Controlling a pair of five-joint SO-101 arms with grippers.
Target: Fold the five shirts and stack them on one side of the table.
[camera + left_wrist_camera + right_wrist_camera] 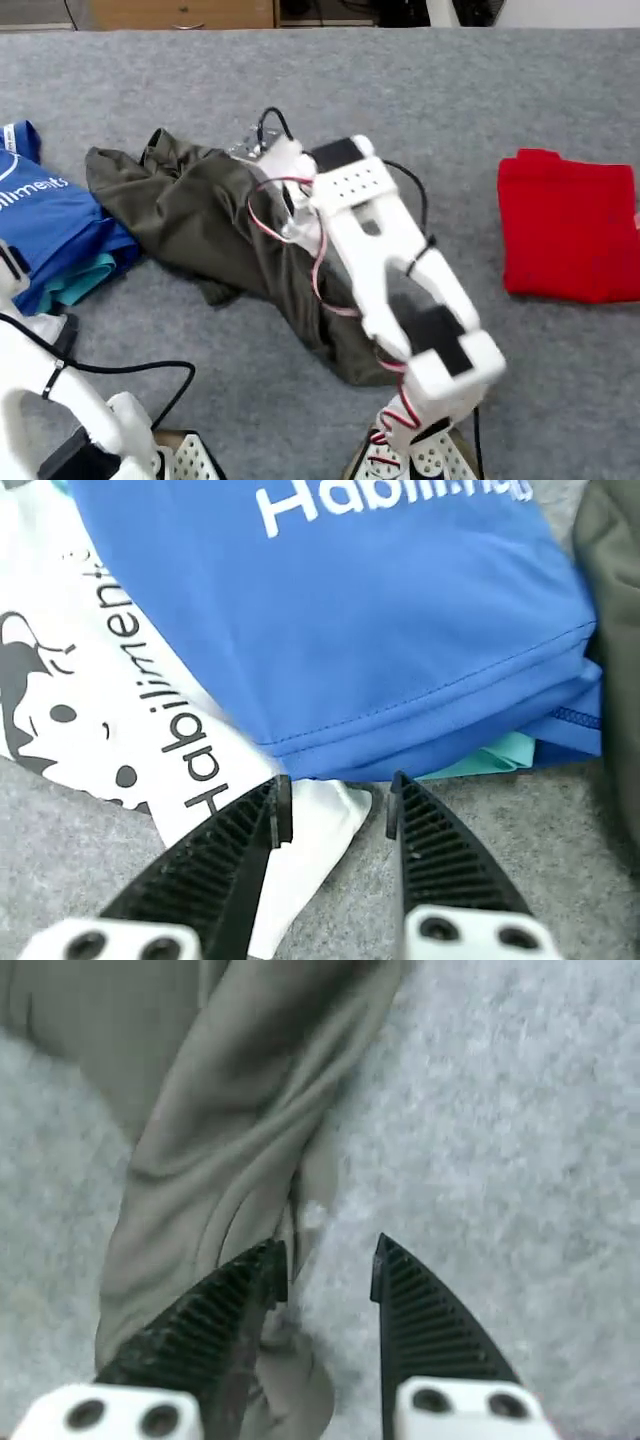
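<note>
Obs., high view: I see the olive shirt (225, 225) lying crumpled and unfolded at the middle of the table (450, 90), spread from back left toward the front. The red shirt (570, 225) lies folded flat at the right side of the table, well apart from the olive one. At the left edge sits a loose pile. The blue shirt (40, 215) is on top, and the teal shirt (85, 280) peeks out under its near hem. The pile lies just beside the olive shirt's left margin.

Right arm (385, 260): stretched over the olive shirt. My right wrist view shows the right gripper (328, 1260) released, jaws apart, low at the edge of the olive cloth. One finger is over the cloth, the other over bare table. Nothing grasped.

Left arm (60, 400): at the front left corner. The left gripper (338, 805) is also released, jaws apart, hanging at the pile's edge with nothing in it. Beyond the jaws I see the hem of the blue shirt, the white shirt (90, 680) with black print under it, and a sliver of teal. Grey table shows beneath the fingers.
</note>
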